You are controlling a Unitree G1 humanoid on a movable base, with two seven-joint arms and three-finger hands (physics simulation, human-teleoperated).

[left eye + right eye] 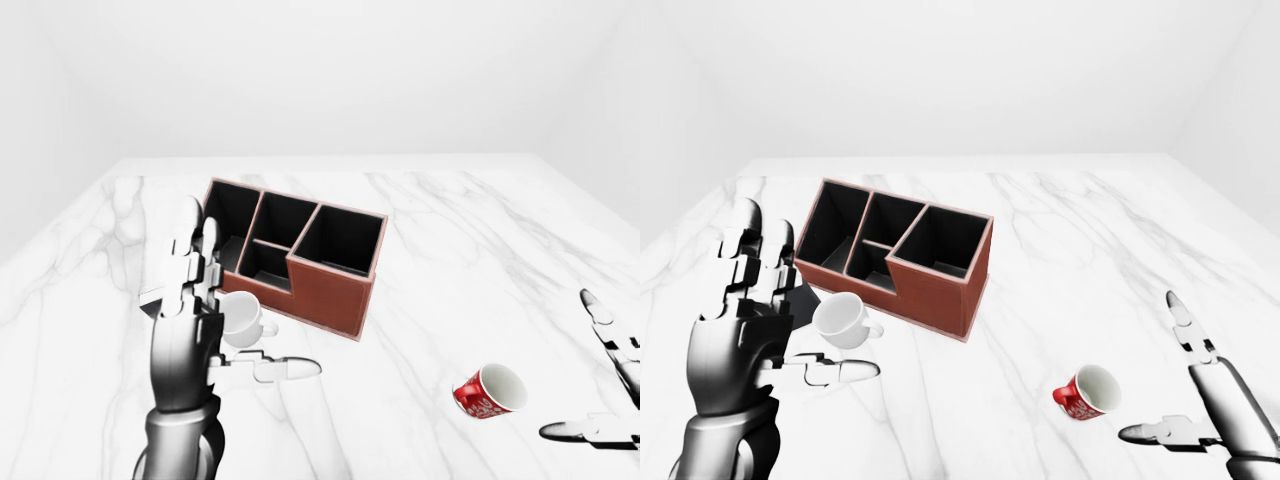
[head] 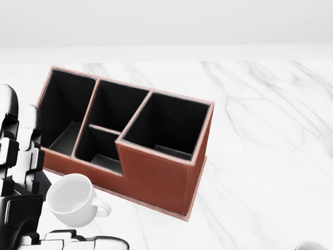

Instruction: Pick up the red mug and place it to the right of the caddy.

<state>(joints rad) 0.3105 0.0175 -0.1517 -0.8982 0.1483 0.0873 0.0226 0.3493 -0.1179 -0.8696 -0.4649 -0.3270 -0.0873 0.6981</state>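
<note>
This is a bare, pretend room made by a computer. It has plain white walls [image 1: 320,70]. One big marble desk [image 1: 450,230] fills it.

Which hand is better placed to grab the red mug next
The right hand. It is open and sits just right of the red mug, which lies on its side. The left hand is over by the white cup, left of the caddy.
</note>
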